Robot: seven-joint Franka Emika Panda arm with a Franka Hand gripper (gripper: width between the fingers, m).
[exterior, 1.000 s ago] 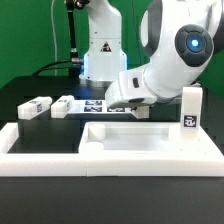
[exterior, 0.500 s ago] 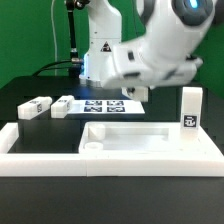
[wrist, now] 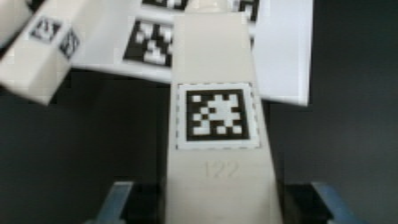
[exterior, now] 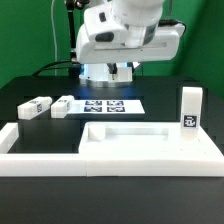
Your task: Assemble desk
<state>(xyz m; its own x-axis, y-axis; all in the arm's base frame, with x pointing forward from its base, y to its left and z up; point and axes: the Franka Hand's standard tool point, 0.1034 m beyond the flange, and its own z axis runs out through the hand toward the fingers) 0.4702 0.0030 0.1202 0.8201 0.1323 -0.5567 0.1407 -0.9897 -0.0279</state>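
My gripper (wrist: 217, 203) is shut on a white square-section desk leg (wrist: 217, 70) with a black-and-white tag (wrist: 217, 112); one finger (wrist: 121, 200) sits on each side of it. In the exterior view the gripper (exterior: 122, 72) hangs high above the marker board (exterior: 108, 105), and the held leg is hard to make out there. The rimmed desk top (exterior: 150, 150) lies at the front. One leg (exterior: 190, 108) stands upright at its right end. Two more legs (exterior: 35, 107) (exterior: 64, 104) lie flat on the exterior view's left.
A long white border bar (exterior: 60, 163) runs along the front, with a side bar (exterior: 8, 135) on the exterior view's left. The robot's white base (exterior: 100, 62) stands behind the marker board. The black table ends at a green backdrop.
The arm has risen from just above the marker board and swung toward the exterior view's left, now sitting high over the board. The other legs and desk top have not moved.
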